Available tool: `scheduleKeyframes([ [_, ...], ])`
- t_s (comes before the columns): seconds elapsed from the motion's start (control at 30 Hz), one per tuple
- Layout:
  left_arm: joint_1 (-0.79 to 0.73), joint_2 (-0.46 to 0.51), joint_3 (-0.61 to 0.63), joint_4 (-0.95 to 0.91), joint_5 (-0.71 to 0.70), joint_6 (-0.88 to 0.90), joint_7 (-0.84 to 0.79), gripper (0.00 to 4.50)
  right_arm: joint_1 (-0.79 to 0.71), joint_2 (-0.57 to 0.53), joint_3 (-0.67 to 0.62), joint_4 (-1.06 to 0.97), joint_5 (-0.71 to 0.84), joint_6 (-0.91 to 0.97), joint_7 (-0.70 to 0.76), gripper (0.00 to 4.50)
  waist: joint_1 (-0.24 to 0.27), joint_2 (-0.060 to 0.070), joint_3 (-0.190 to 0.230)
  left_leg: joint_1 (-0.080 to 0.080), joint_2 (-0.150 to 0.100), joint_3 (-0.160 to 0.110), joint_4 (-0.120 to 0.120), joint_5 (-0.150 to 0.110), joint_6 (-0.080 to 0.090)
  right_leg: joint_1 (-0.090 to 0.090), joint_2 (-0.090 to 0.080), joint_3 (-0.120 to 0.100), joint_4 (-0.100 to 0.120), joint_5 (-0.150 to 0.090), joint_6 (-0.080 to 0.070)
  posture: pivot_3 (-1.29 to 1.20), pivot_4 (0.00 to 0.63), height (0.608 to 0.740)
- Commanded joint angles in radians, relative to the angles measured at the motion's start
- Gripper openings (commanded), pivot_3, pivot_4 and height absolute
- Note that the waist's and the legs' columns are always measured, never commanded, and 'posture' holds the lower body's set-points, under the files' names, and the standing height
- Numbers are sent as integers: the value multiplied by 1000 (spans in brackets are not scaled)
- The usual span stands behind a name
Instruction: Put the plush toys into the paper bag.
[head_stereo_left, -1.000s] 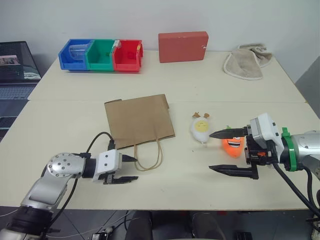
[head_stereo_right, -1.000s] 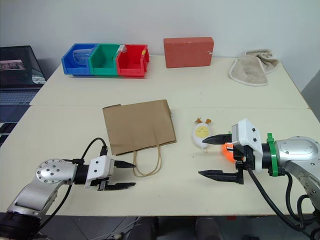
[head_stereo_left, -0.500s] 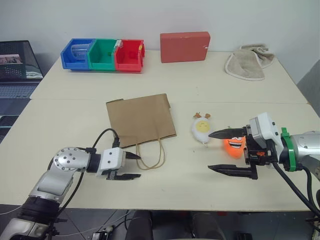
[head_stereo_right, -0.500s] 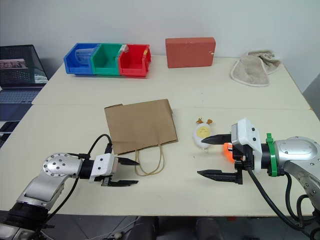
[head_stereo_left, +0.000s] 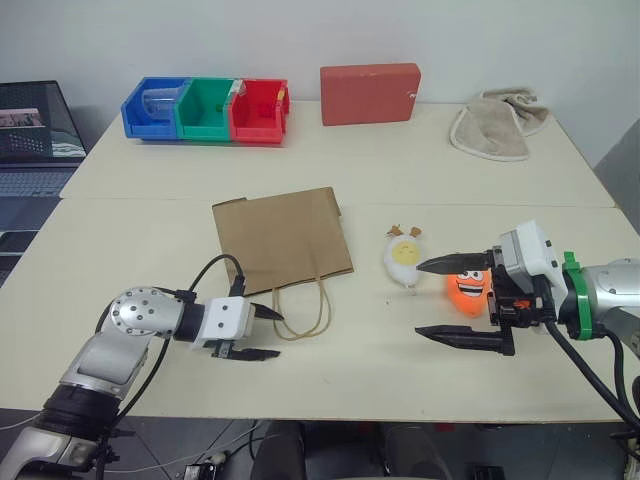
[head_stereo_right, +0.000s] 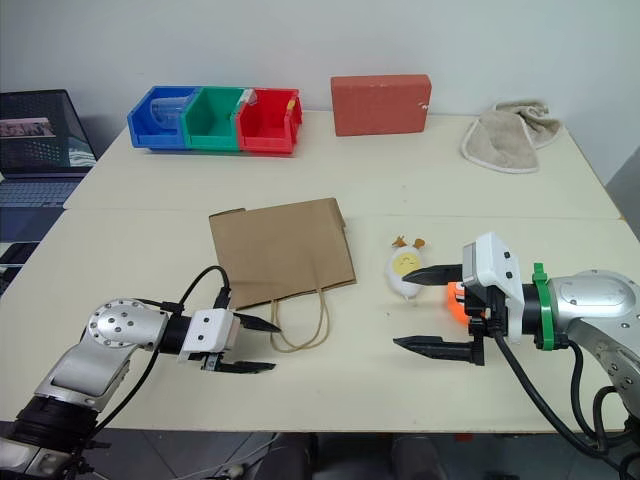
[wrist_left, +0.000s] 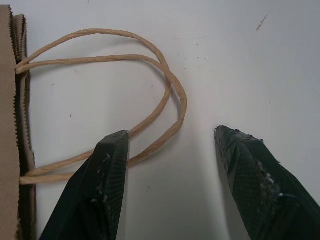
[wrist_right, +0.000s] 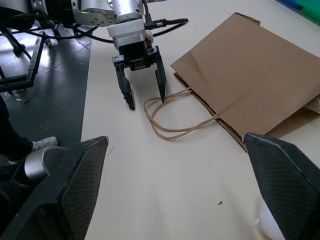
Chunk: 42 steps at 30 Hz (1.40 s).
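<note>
The paper bag (head_stereo_left: 281, 238) is plain brown with tan cord handles (head_stereo_left: 302, 310). One toy (head_stereo_left: 403, 256) is white with a yellow face, the other (head_stereo_left: 467, 288) orange. Bins (head_stereo_left: 205, 109) are blue, green, red; the box (head_stereo_left: 369, 93) red; the cloth (head_stereo_left: 495, 125) beige.

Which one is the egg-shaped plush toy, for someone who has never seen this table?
On the cream table, look right of the flat brown paper bag. The white egg toy lies there, with a yellow face and brown antlers; its neighbour is an orange carrot.
</note>
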<state>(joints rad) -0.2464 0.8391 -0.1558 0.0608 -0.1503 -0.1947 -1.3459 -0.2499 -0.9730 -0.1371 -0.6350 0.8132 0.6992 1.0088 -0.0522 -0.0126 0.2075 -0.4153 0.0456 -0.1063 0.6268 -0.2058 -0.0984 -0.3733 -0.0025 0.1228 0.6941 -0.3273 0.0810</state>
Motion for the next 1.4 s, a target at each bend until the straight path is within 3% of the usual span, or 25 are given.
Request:
scheduleKeyframes([
  [0.03,-20,-18,-27,29,32,-30,12,2943,-11,-5,-19,-28,18,-4,0,4500,2,0,0,0,0,0,0,0,0,0,0,0,0,0,0,0,150,740],
  [0.07,-21,-18,-29,31,32,-31,9,2943,-10,-5,-19,-29,18,-4,0,4500,2,0,0,0,0,0,0,0,0,0,0,0,0,0,0,0,150,740],
  [0.17,-30,-20,-44,42,45,-53,2,2395,-17,-4,-20,-26,19,-1,-1,4500,3,0,0,0,0,0,0,0,0,0,0,0,0,0,0,0,150,740],
  [0.43,-68,-47,-77,61,77,-85,23,32,-21,0,-19,-27,23,0,-8,4500,16,1,-1,0,0,0,1,0,0,1,0,0,0,0,0,0,150,740],
  [0.77,-89,-43,-61,28,30,-22,11,32,-26,3,-19,-29,32,4,-15,4500,20,1,-1,0,0,-1,1,0,0,1,0,0,0,0,0,0,150,740],
  [1.07,-133,21,9,-176,-225,419,-53,32,-31,-4,-19,-17,26,0,-18,4500,17,0,0,-1,0,-2,0,0,0,-1,0,-2,0,0,0,0,150,740],
  [1.2,-178,28,39,-197,-361,639,-76,32,-51,20,8,-1,-18,9,-91,4500,14,-1,0,-1,0,-2,1,0,0,-1,1,-2,1,0,0,0,150,740],
  [1.33,-240,-19,103,-167,-480,802,-18,32,-62,53,49,6,-75,11,-157,4500,13,-1,0,-1,0,-2,0,0,0,-1,1,-2,0,0,0,0,150,740],
  [1.4,-270,-39,130,-174,-538,884,7,0,-63,74,69,4,-90,18,-184,4139,14,-1,1,-2,0,-3,1,0,0,-1,1,-3,1,0,0,0,150,740],
])
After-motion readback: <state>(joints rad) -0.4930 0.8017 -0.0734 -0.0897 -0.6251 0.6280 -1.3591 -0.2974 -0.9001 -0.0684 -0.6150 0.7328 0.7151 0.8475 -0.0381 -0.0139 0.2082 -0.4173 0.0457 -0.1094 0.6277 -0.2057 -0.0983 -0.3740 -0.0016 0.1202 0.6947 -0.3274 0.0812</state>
